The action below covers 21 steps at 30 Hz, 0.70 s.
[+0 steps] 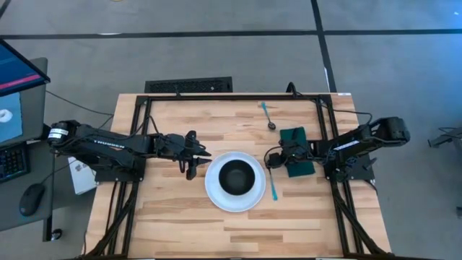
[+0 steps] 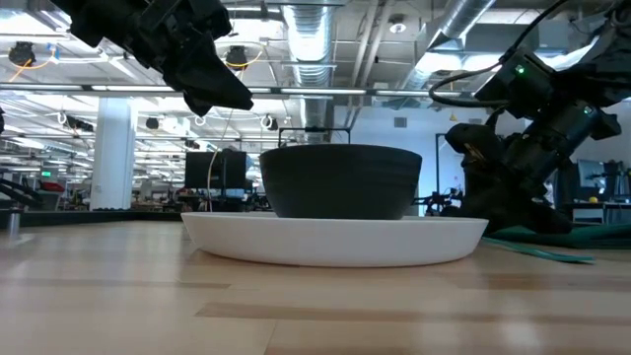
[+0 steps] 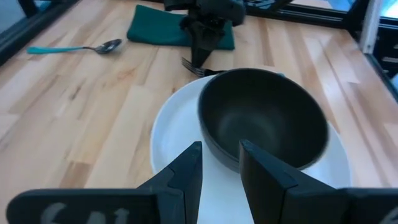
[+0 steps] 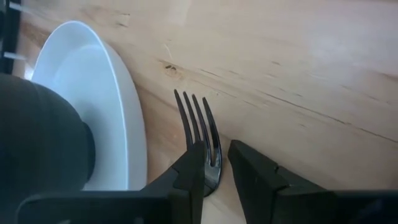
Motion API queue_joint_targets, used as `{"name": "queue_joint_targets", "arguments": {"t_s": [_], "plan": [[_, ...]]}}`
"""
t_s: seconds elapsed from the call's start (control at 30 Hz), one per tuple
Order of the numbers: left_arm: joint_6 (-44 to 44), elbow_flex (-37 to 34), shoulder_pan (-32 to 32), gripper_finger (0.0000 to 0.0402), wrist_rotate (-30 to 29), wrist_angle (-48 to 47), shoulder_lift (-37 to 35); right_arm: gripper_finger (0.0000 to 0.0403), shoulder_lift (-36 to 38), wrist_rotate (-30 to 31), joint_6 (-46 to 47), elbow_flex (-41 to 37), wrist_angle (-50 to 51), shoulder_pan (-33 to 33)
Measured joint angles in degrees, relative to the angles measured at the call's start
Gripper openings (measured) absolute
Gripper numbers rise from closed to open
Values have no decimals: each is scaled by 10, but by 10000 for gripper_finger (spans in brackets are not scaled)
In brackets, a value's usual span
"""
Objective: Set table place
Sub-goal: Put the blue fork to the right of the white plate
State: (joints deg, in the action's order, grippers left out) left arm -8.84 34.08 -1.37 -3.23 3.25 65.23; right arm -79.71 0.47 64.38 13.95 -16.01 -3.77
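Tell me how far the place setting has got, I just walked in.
Done: bowl sits on the plate. In hand: the right gripper is down at the fork beside the plate, jaws astride it. Left: spoon lies far off and the napkin is under the right arm.

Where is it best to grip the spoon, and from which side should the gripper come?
Probably the spoon is best gripped from straight above, mid-handle: it lies flat on the table, alone beyond the napkin, and its thin blue handle is the longest straight part, so the fingers can close across it.
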Motion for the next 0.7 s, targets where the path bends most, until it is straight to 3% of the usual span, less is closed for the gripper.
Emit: {"name": "queue_joint_targets", "arguments": {"t_s": [0.7], "plan": [[-3,0,-20,94,18,-23,0,107,0,19,79,18,33,52]]}}
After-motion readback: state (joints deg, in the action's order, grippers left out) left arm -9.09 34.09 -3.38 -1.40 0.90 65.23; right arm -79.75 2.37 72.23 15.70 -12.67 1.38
